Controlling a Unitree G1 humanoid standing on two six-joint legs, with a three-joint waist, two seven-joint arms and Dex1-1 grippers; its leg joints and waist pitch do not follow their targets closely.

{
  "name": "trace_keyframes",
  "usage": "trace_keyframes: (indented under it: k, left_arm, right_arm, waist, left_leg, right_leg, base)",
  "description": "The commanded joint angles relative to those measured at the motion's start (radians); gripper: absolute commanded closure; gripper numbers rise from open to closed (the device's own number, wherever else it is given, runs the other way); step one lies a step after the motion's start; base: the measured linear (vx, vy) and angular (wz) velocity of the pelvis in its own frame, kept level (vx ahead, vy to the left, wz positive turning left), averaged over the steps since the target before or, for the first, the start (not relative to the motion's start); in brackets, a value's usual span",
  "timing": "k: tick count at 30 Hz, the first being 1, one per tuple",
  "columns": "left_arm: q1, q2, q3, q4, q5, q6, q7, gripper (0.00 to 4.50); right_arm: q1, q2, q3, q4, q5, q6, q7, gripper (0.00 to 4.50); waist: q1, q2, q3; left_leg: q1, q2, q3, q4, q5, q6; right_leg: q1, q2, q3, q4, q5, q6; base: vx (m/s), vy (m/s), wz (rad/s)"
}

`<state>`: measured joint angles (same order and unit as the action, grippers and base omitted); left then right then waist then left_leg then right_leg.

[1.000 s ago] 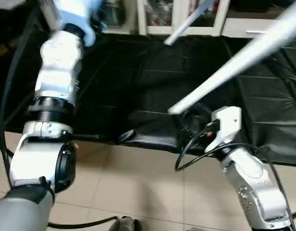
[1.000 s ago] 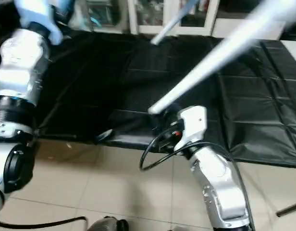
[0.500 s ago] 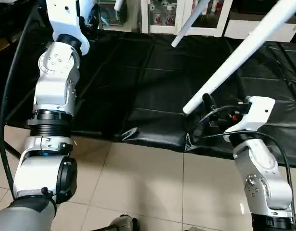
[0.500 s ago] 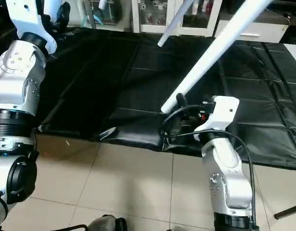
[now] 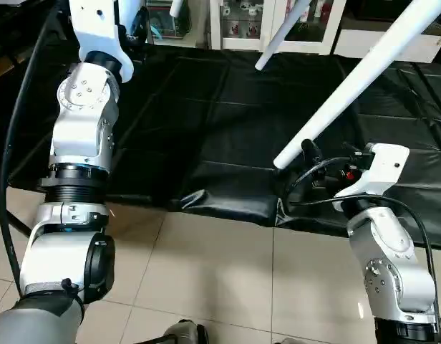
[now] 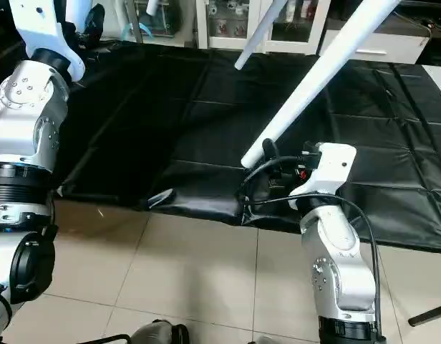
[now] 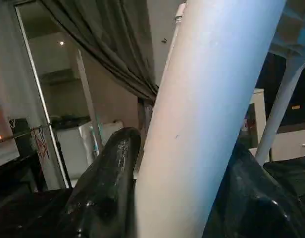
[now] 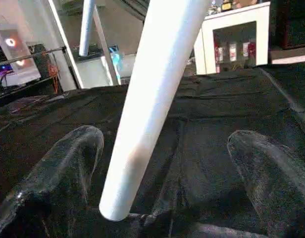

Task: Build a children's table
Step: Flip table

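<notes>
Left arm (image 5: 81, 136) raised high on the left side, its wrist view looking along two black fingers (image 7: 105, 183) pressed on either side of a thick white leg (image 7: 202, 124), so left gripper (image 7: 177, 198) closed on that leg. Black-covered surface (image 5: 206, 122) spread across the middle, creased at its near edge above tiled floor (image 5: 206, 272). Further right, a short white leg (image 5: 281, 32) slanting down from the top edge. Beside it, a long white leg (image 5: 364, 75) hanging diagonally above the surface, lower end just in front of the right gripper (image 8: 162, 173). Right gripper wide apart, tube end between the fingers (image 8: 68, 163) without touching either.
</notes>
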<state>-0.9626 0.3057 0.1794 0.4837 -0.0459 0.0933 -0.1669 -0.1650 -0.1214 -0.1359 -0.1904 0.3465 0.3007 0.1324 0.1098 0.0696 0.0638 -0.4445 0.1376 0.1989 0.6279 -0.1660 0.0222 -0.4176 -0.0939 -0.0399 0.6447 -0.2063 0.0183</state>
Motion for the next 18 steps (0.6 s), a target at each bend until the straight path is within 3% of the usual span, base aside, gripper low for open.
trace_keyframes:
  k: [1,5,6,7,8,9,10,11,13,14,15,16,18]
  left_arm:
    - [-0.036,0.001,0.054,-0.060,-0.060,-0.017,0.034,2.49]
    - [-0.036,0.001,0.054,-0.060,-0.060,-0.017,0.034,2.50]
    - [-0.020,-0.004,0.055,-0.098,-0.067,0.016,0.036,2.50]
    - [0.023,-0.009,0.047,-0.163,-0.066,0.050,0.035,2.50]
    - [0.054,-0.013,0.043,-0.209,-0.064,0.073,0.034,2.50]
    - [0.054,-0.013,0.043,-0.209,-0.064,0.073,0.034,2.51]
    - [0.072,-0.016,0.040,-0.236,-0.063,0.085,0.034,2.51]
    - [0.078,-0.017,0.038,-0.244,-0.062,0.087,0.034,2.51]
    - [0.075,-0.015,0.037,-0.241,-0.061,0.086,0.032,2.52]
    - [0.074,-0.015,0.036,-0.240,-0.061,0.086,0.032,2.52]
    - [0.074,-0.015,0.036,-0.240,-0.061,0.086,0.032,2.52]
    - [0.073,-0.015,0.036,-0.239,-0.061,0.086,0.031,2.54]
    - [0.077,-0.015,0.036,-0.252,-0.060,0.098,0.032,2.55]
  right_arm:
    - [-0.003,0.000,-0.002,0.001,0.007,0.010,-0.007,0.00]
    - [-0.003,0.000,-0.002,0.001,0.007,0.010,-0.007,0.00]
    - [-0.011,0.005,-0.011,0.004,0.008,0.016,-0.015,0.19]
    - [-0.188,0.011,-0.023,0.241,0.037,-0.011,0.073,0.30]
    - [-0.324,0.016,-0.032,0.422,0.059,-0.033,0.141,0.38]
    - [-0.324,0.016,-0.032,0.422,0.059,-0.033,0.141,0.49]
    - [-0.412,0.019,-0.036,0.541,0.073,-0.046,0.187,0.49]
    - [-0.455,0.019,-0.037,0.596,0.083,-0.049,0.215,0.63]
    - [-0.456,0.020,-0.034,0.595,0.084,-0.047,0.221,0.81]
    - [-0.456,0.020,-0.033,0.594,0.085,-0.046,0.224,0.85]
    - [-0.456,0.020,-0.033,0.594,0.085,-0.046,0.224,0.85]
    - [-0.457,0.021,-0.032,0.594,0.085,-0.045,0.225,1.15]
    - [-0.465,0.021,-0.034,0.610,0.086,-0.055,0.238,1.23]
  waist:
    - [-0.002,-0.023,-0.094]
    - [-0.001,-0.023,-0.095]
    - [-0.002,-0.023,-0.095]
    - [-0.002,-0.023,-0.095]
    - [-0.023,-0.035,-0.095]
    - [-0.033,-0.031,-0.093]
    - [-0.027,-0.025,-0.092]
    - [-0.034,-0.026,-0.088]
    - [-0.027,-0.024,-0.090]
    - [-0.023,-0.026,-0.098]
    - [-0.021,-0.027,-0.099]
    - [-0.018,-0.027,-0.101]
    - [-0.014,-0.028,-0.101]
  left_leg:
    - [0.051,0.077,-0.043,-0.069,-0.110,0.066]
    - [0.050,0.077,-0.043,-0.067,-0.099,0.073]
    - [0.050,0.077,-0.043,-0.067,-0.100,0.073]
    - [0.050,0.079,-0.043,-0.068,-0.099,0.072]
    - [0.036,0.070,-0.050,-0.065,-0.117,0.071]
    - [0.031,0.070,-0.054,-0.064,-0.119,0.056]
    - [0.048,0.076,-0.045,-0.063,-0.157,0.039]
    - [0.049,0.079,-0.043,-0.068,-0.159,0.030]
    - [0.052,0.082,-0.041,-0.070,-0.140,0.028]
    - [0.054,0.081,-0.040,-0.065,-0.082,0.045]
    - [0.052,0.079,-0.039,-0.061,-0.057,0.056]
    - [0.052,0.078,-0.037,-0.059,-0.034,0.071]
    - [0.051,0.078,-0.035,-0.057,-0.040,0.079]
  right_leg:
    - [0.039,-0.062,0.029,-0.062,0.020,-0.218]
    - [0.039,-0.063,0.028,-0.060,0.033,-0.221]
    - [0.039,-0.063,0.029,-0.060,0.032,-0.221]
    - [0.040,-0.064,0.028,-0.059,0.033,-0.223]
    - [0.058,-0.079,0.019,-0.055,-0.018,-0.262]
    - [0.057,-0.078,0.015,-0.057,-0.056,-0.263]
    - [0.042,-0.070,0.017,-0.067,-0.100,-0.256]
    - [0.039,-0.061,0.020,-0.066,-0.088,-0.254]
    - [0.038,-0.060,0.022,-0.063,-0.047,-0.240]
    - [0.040,-0.057,0.021,-0.051,0.055,-0.241]
    - [0.041,-0.059,0.021,-0.048,0.088,-0.247]
    - [0.039,-0.059,0.020,-0.045,0.118,-0.257]
    - [0.040,-0.061,0.020,-0.046,0.111,-0.263]
  base:
    - [0.000,0.000,0.00]
    - [0.000,0.000,0.00]
    - [0.000,0.000,0.00]
    - [0.000,0.000,0.00]
    - [0.000,0.000,0.00]
    - [0.000,0.000,0.00]
    - [0.000,0.000,0.00]
    - [0.000,0.000,0.00]
    - [0.000,0.000,0.00]
    - [0.000,0.000,0.00]
    - [0.000,0.000,0.00]
    - [0.000,0.000,0.00]
    - [0.000,0.000,0.00]
